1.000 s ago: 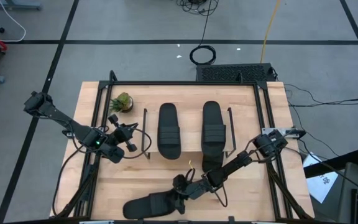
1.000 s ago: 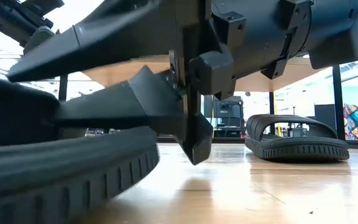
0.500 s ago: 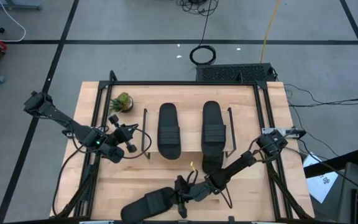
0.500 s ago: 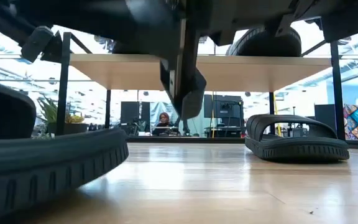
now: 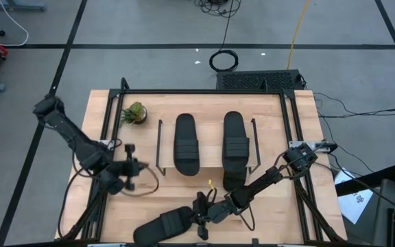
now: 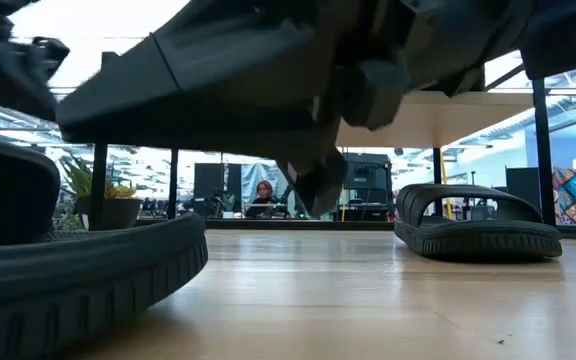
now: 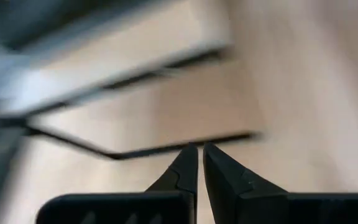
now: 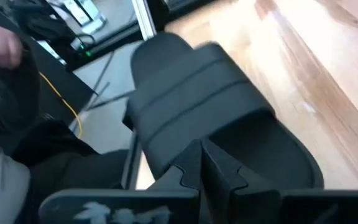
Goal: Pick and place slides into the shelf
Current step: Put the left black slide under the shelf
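Since the earlier frame, the left arm is being swung away from the shelf toward the table's near edge.
Two slides are being carried on the shelf top, one is being kept under it, and the fourth slide is being left loose, just in front of the shelf, below the right gripper, fingers pinched fully together and empty. The left gripper is being kept closed and empty. The shelf's wire frame and the potted plant beside it are being left in the approach.

light: even, bright overhead – backlit windows glare in low view | blur: left wrist view smeared, left arm streaked
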